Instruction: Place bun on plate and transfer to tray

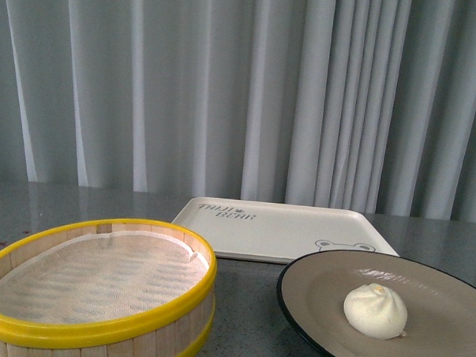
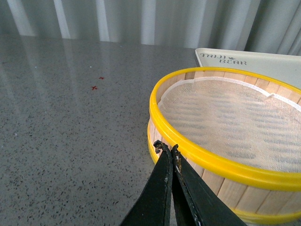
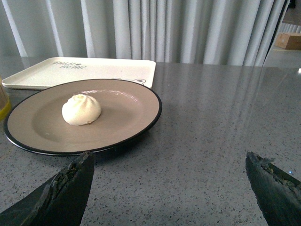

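Observation:
The cream-white bun point(image 1: 375, 310) sits on the beige plate point(image 1: 446, 290) with a black rim at the front right of the table. The cream tray point(image 1: 283, 229) with lettering and a bear face lies flat just behind the plate. In the right wrist view the bun point(image 3: 82, 109) rests on the plate point(image 3: 127, 110), with the tray point(image 3: 108, 70) beyond. My right gripper point(image 3: 169, 165) is open and empty, low over the table just beside the plate's rim. My left gripper point(image 2: 168, 149) is shut and empty, close to the steamer basket's wall. The tray's corner point(image 2: 244, 60) shows there too.
A wooden steamer basket point(image 1: 99, 287) with a yellow rim and white cloth liner stands at the front left; it also shows in the left wrist view point(image 2: 225, 141). Grey speckled tabletop point(image 3: 225, 117) stretches beside the plate. Pale curtains hang behind.

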